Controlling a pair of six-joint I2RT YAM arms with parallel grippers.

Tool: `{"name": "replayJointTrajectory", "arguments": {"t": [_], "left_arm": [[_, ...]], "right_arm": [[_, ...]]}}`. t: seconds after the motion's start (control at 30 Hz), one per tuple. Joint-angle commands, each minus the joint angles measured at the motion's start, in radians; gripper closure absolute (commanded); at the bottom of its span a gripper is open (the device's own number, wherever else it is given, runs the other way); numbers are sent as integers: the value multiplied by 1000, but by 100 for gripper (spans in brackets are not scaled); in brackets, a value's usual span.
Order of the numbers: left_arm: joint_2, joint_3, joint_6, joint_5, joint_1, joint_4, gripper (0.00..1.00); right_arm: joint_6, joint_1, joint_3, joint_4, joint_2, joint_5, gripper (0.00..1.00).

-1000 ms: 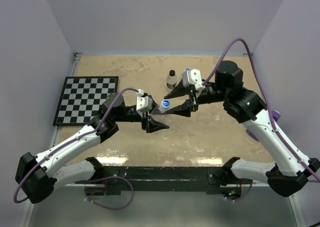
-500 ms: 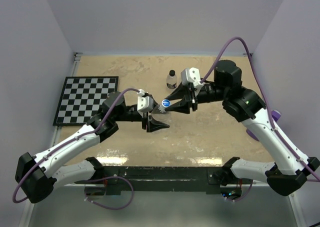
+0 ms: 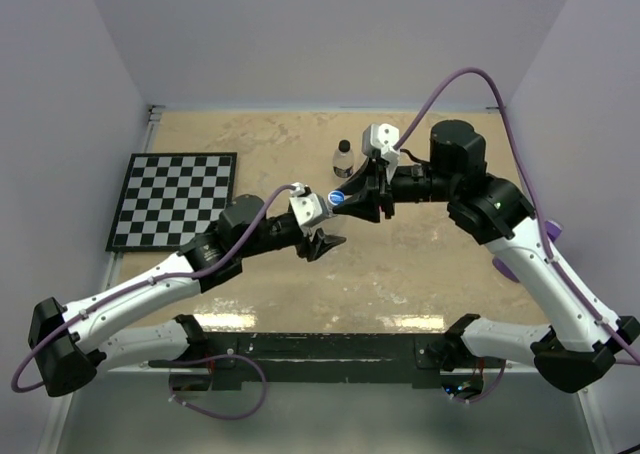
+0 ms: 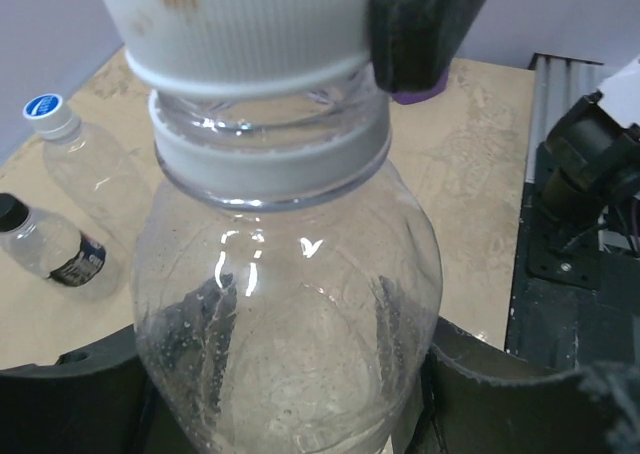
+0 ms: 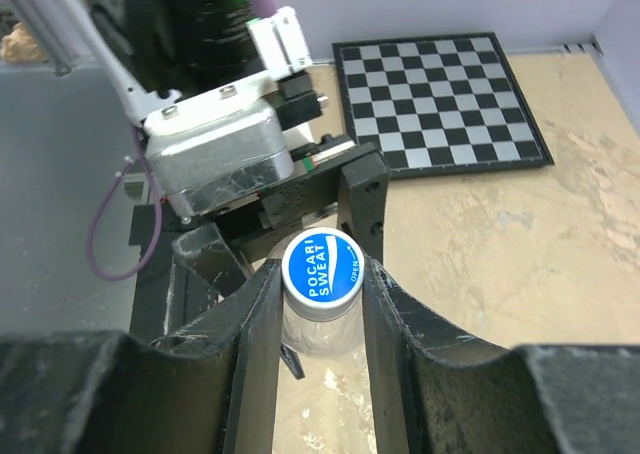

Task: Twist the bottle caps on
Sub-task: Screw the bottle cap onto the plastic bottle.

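In the left wrist view a clear bottle fills the frame, and my left gripper is shut on its body. Seen from above, that left gripper holds the bottle tilted over the table's middle. Its blue bottle cap sits on the neck. My right gripper is shut on this cap, one finger on each side. In the top view the right gripper meets the cap from the right. Two other bottles stand on the table: one blue-capped, one black-capped.
A black-and-white chessboard mat lies at the table's left. A purple object shows behind the right arm's forearm. Pale walls close in the table at the back and on both sides.
My right gripper's fingers have closed onto the blue cap. The left arm has carried the bottle a little to the right and farther back, and the right gripper has shifted with it.
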Motion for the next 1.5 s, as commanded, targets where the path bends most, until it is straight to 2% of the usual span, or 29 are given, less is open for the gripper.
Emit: {"name": "replayJointTrajectory", "arguments": {"t": [0.0, 0.27, 0.4, 0.43, 0.53, 0.63, 0.77, 0.97, 1.23, 1.47], "left_arm": [[-33, 72, 33, -205, -46, 70, 100], [-17, 73, -2, -483, -104, 113, 100], [-3, 55, -25, -517, -116, 145, 100], [0, 53, -27, -511, -116, 145, 100], [8, 44, -31, -494, -116, 130, 100], [-6, 21, -31, -473, -112, 119, 100], [-24, -11, -50, -332, -40, 90, 100], [-60, -49, -45, -3, 88, 63, 100], [-47, -19, 12, 211, 92, 21, 100], [-35, 6, 19, 291, 92, 6, 100]], "right_arm": [[92, 4, -22, -24, 14, 165, 73], [201, 11, -86, 19, 1, 262, 75], [221, 14, -118, 60, -14, 267, 74], [223, 14, -123, 68, -19, 264, 71], [223, 14, -126, 89, -32, 255, 52], [249, 14, -106, 96, -51, 227, 39], [202, 13, -45, 57, -66, 225, 30], [165, 13, 15, 56, -91, 187, 29], [53, 13, 57, 59, -55, 66, 35], [-78, 13, 71, 22, -32, -61, 37]]}}
